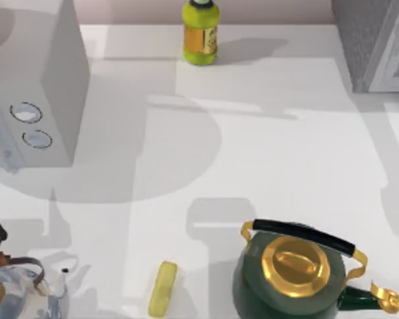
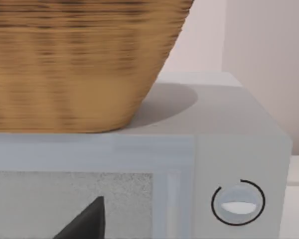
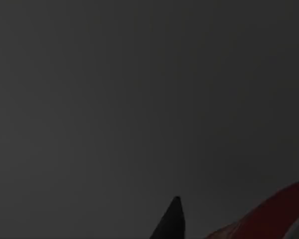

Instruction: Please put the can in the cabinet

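1. Looking for the can, I cannot tell where it is, so I cannot say which way it lies or how it looks.
2. The cabinet [image 1: 367,41] stands at the far right corner of the table [image 1: 286,153]. It is a big grey speckled box with a pale framed door on the side that faces the table. The door looks shut to me.
3. The right wrist view is dark.
4. I cannot tell if the right gripper is holding anything or not.
5. The cabinet is on the right side, so I think the right arm is the nearer one for this job. The can has to go toward that far right corner, and I think the door must be open first.
6. The left gripper [image 2: 84,224] is over on the left side, close to the front of the white box [image 1: 60,86] with two round dials. I cannot tell if it is holding anything.
7. A woven basket [image 2: 74,59] sits on top of that white box.
8. A yellow-green bottle [image 1: 200,33] stands upright at the far edge, well apart from the cabinet.
9. Near the front edge are a dark green kettle [image 1: 289,279] with a gold lid, a small yellow bar [image 1: 163,288] and a blue and white teapot [image 1: 20,296].
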Robot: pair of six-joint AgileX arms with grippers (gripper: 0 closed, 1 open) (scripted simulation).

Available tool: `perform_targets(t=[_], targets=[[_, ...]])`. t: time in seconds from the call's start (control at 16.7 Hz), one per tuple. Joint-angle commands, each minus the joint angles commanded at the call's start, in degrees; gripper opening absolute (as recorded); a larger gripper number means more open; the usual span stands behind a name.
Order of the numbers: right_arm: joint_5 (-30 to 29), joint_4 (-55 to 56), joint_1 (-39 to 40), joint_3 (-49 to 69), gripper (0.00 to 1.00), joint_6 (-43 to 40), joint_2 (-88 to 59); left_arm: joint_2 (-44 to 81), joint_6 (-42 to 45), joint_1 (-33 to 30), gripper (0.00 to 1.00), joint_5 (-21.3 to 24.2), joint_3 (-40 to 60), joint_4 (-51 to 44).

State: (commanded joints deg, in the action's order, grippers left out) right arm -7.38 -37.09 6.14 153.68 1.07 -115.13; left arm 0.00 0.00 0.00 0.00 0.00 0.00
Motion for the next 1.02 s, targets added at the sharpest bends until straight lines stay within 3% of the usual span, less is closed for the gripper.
perform_targets(t=[0.42,1.02], targets=[[0.4,-2.0,-0.6,4.6,0.0,0.0,-4.5,0.0,0.0,0.0,1.0,0.0,0.0,0.0],[0.4,-2.0,-0.6,4.6,0.75,0.0,-4.5,0.0,0.0,0.0,1.0,0.0,0.0,0.0]])
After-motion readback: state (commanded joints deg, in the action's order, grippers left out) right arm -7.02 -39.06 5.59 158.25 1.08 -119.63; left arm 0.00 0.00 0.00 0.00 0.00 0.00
